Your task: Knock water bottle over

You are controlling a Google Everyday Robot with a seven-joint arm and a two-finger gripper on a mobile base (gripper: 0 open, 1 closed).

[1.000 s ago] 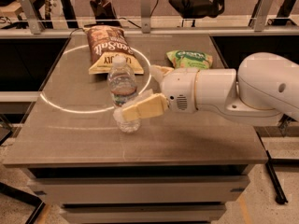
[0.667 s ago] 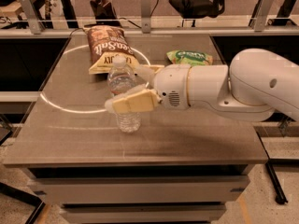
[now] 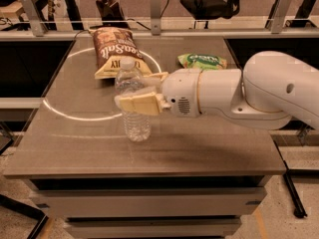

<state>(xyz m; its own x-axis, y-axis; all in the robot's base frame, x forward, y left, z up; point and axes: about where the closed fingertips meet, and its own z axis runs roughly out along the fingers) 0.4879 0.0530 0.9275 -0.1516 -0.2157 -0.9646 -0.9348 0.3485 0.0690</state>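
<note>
End effector at water bottle, bottle upright

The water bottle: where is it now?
In the camera view the water bottle stands left of centre on the table, in front of the chip bag, with the end effector at its middle.

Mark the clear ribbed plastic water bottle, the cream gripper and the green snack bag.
Water bottle (image 3: 137, 126): camera view, lower body.
Gripper (image 3: 132, 89): camera view, tip, at bottle's middle.
Green snack bag (image 3: 202, 61): camera view, centre.

Bulbous white arm; perforated wrist grille; cream gripper at water bottle
</note>
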